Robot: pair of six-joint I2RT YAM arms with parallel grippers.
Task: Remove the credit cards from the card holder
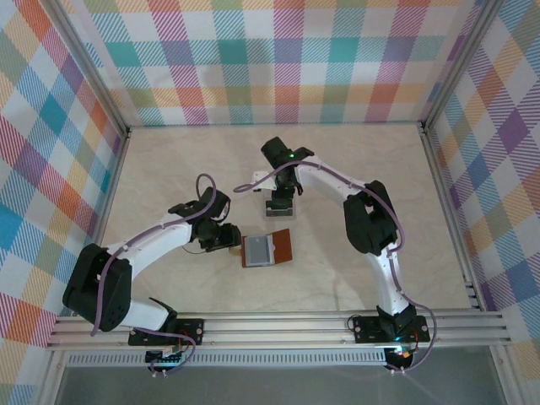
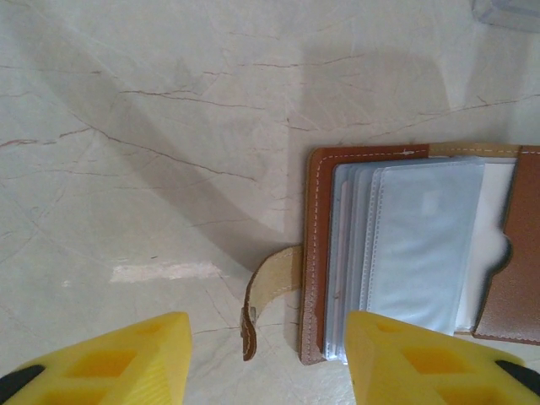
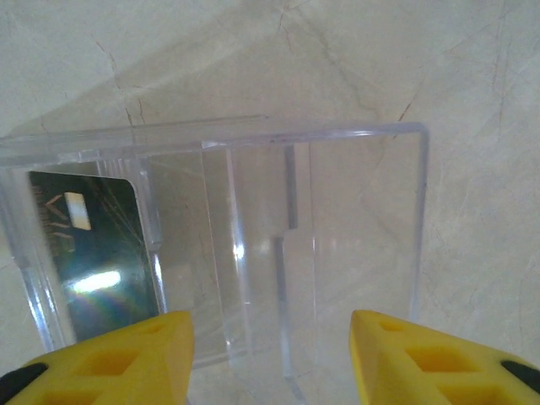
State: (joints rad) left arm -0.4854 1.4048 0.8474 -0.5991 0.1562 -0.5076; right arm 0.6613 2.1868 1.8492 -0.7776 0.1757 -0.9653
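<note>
Card holder (image 1: 266, 251) flopped open on the counter (image 1: 169, 169), roughly midway between the left and right edges and a bit nearer the near edge than the far one. Grey plastic sleeves (image 2: 422, 245) fanned out on one half, brown pocket on the other, with what looks like a pale card (image 2: 491, 228) tucked in there. So probably not done yet.

Left claw (image 2: 266, 342) parked right at the holder's outer edge, jaws spread, gripping nothing. Snap tab (image 2: 272, 287) sitting loose in the gap, touching neither finger as far as visible. Right claw (image 3: 270, 337) hanging over the clear tray (image 3: 359, 211), just past the holder toward the far edge. Also spread and empty-handed. One dark card (image 3: 93, 253) lying flat in one of the tray's compartments.

Stuff that could go sideways from here:

- Grabbing a sleeve along with a card. Thin, slick plastic stacked tight, so easy to pinch the wrong layer and drag the whole wallet.
- Holder sliding or folding shut if tugged with nothing pinning it. Looks light, and not braced against anything.
- Snagging that tab on the way in, since it curls up right in the left claw's path.
- Bumping the tray while lifting the right claw away — clear walls close to both fingers, and a knock could shift it or spill the card.
</note>
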